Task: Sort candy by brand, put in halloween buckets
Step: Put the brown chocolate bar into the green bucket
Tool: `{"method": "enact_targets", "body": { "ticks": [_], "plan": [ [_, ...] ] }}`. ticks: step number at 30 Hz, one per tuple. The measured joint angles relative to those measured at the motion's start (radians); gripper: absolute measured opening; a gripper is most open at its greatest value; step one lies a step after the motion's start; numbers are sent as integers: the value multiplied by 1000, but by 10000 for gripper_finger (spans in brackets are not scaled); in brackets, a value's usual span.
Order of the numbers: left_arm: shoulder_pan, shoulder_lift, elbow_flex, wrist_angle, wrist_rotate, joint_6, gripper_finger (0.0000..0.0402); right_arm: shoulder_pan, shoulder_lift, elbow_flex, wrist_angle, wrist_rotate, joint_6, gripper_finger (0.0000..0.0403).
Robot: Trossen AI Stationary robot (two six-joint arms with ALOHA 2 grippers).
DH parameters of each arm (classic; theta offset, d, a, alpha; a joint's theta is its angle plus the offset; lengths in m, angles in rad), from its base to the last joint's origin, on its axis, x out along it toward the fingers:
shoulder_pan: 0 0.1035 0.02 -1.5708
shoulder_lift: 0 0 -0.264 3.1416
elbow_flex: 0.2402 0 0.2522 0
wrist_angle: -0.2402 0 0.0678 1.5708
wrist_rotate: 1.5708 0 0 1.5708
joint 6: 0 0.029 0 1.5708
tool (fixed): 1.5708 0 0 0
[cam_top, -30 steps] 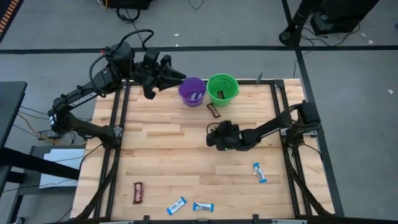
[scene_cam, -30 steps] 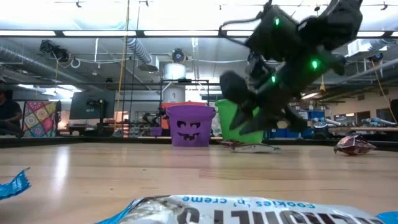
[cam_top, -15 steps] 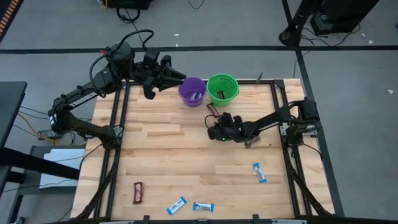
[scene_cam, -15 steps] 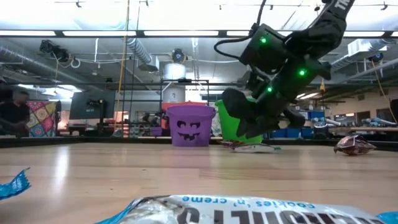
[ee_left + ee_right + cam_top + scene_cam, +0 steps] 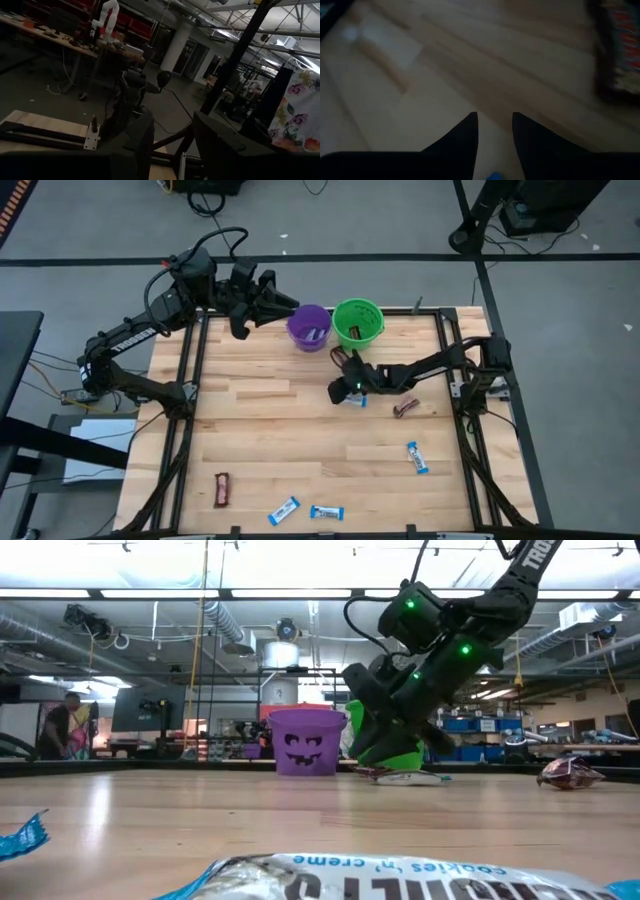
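Observation:
The purple bucket (image 5: 309,326) and the green bucket (image 5: 358,322) stand side by side at the table's far edge. My right gripper (image 5: 341,370) hangs low over the table just in front of the green bucket, slanting down, its fingers (image 5: 470,135) apart with bare wood between them. A brown candy (image 5: 616,60) lies a little ahead of it, close to the green bucket. A blue candy (image 5: 359,399) shows on the table below the gripper's body, and a brown candy (image 5: 405,409) lies to its right. My left gripper (image 5: 287,308) waits open, raised beside the purple bucket.
More candy lies near the front edge: a brown bar (image 5: 221,490), two blue ones (image 5: 285,510) (image 5: 327,512) and a blue one (image 5: 417,457) on the right. Black frame rails (image 5: 190,420) run along the table's sides. A person (image 5: 62,725) stands in the room beyond.
My right gripper has gone toward the table's far edge, up to the green bucket, and has turned about as it went. It has kept its gap. Its move has uncovered a brown candy and then a blue candy on the table behind it.

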Motion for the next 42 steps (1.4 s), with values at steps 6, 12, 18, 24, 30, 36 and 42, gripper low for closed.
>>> {"method": "enact_targets", "body": {
  "ticks": [6,12,18,24,30,36,42],
  "plan": [
    [0,0,0,0,5,-1,142,-9,0,0,15,-55,31,132],
    [0,0,0,0,5,-1,142,-9,-1,0,-2,56,89,131],
    [0,0,0,0,5,-3,142,-2,-1,0,-8,62,86,139],
    [0,0,0,0,6,-7,142,52,-59,0,-38,95,108,162],
    [0,0,0,0,6,-5,142,71,-123,1,-250,181,103,185],
    [0,0,0,0,6,-2,142,30,-113,1,-244,208,39,222],
    [0,0,0,0,6,-6,142,-20,-99,1,-236,250,0,252]
  ]
}}
